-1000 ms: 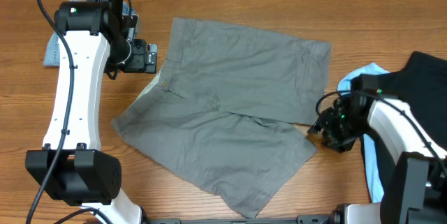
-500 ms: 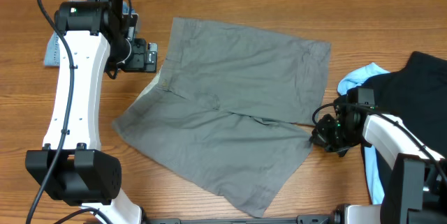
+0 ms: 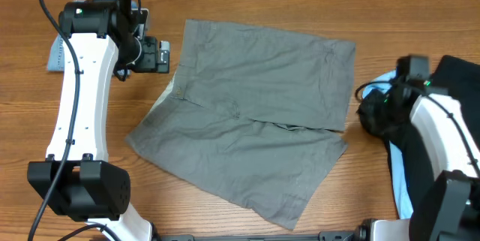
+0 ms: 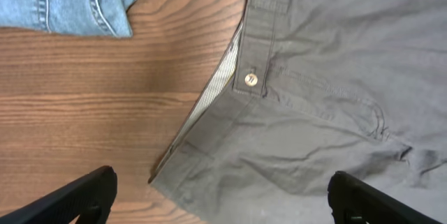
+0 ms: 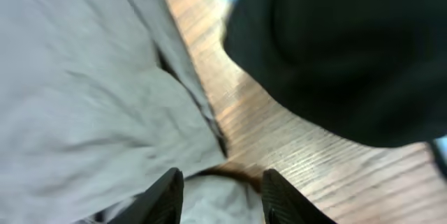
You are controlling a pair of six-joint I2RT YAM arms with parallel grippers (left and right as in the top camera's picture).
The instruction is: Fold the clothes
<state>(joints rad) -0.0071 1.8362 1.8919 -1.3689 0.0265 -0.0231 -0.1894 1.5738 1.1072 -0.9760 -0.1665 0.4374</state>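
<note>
The grey-green shorts [image 3: 255, 121] lie spread on the table [image 3: 397, 16], not yet folded, we judge — left gripper [image 4: 223, 196] over the waistband [image 4: 260, 15], right gripper [image 5: 220, 196] at their edge, both gaping empty — so next we pinch and lift.

The shorts [image 3: 255, 128] lie spread in the middle of the surface [image 3: 375, 188], waistband to the left and both legs running right. Well to their left the jeans [image 3: 55, 53] lie partly under the left arm, whose left gripper [image 3: 160, 55] hangs just beside the waistband. At the right edge sits a pile of other clothes [image 3: 457, 83], with the right gripper [image 3: 369, 113] between it and the shorts.
</note>
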